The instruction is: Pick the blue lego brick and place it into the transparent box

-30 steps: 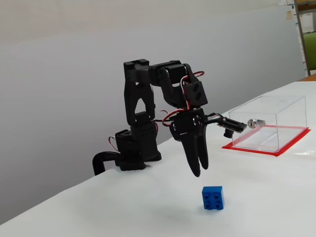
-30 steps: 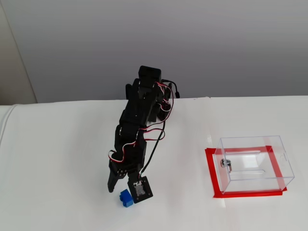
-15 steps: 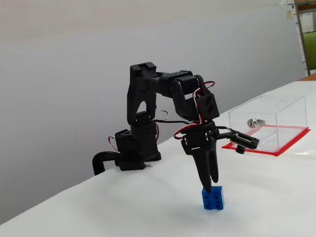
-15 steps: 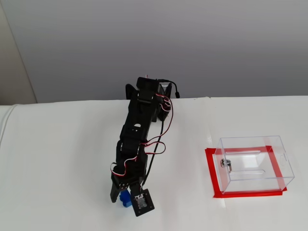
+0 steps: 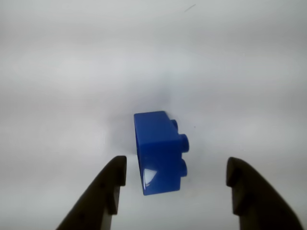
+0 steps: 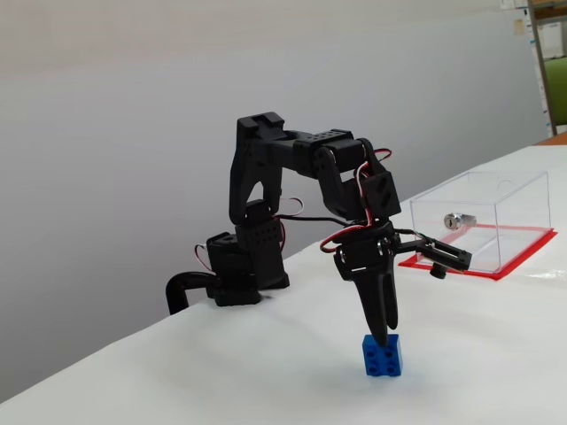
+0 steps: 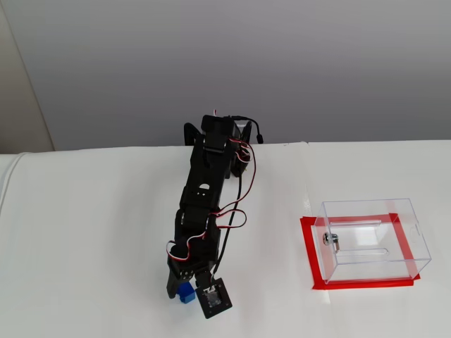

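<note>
The blue lego brick [image 5: 159, 152] lies on the white table with its studs facing right in the wrist view; it also shows as the blue lego brick [image 6: 383, 355] and the blue lego brick [image 7: 186, 293]. My gripper [image 5: 175, 178] is open, one finger on each side of the brick with a gap to both. In a fixed view the gripper [image 6: 383, 336] points straight down, its tips at the brick's top. The transparent box [image 6: 483, 220] stands on its red base at the right, seen too as the transparent box [image 7: 372, 239], well away from the arm.
The arm's black base [image 6: 244, 270] sits at the table's back edge by a grey wall. A silver lock [image 6: 455, 220] is fixed in the box's side. White tabletop [image 7: 91, 239] stretches between arm and box and to the left.
The arm has reached further forward and lowered. The gripper went from hanging above and behind the brick to having its tips at the brick's top. The brick has not moved.
</note>
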Controlling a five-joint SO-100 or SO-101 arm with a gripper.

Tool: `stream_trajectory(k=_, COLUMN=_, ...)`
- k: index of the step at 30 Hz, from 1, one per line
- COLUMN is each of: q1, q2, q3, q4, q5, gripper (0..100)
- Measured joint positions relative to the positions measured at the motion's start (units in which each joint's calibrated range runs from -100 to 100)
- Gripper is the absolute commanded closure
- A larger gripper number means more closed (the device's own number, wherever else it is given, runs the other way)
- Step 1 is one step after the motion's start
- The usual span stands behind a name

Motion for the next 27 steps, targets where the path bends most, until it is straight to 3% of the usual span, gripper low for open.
stream_trajectory(k=27, q1=0.43, q2=6.17, q3=-0.35, q4=0.6, q5=0.05, gripper=78)
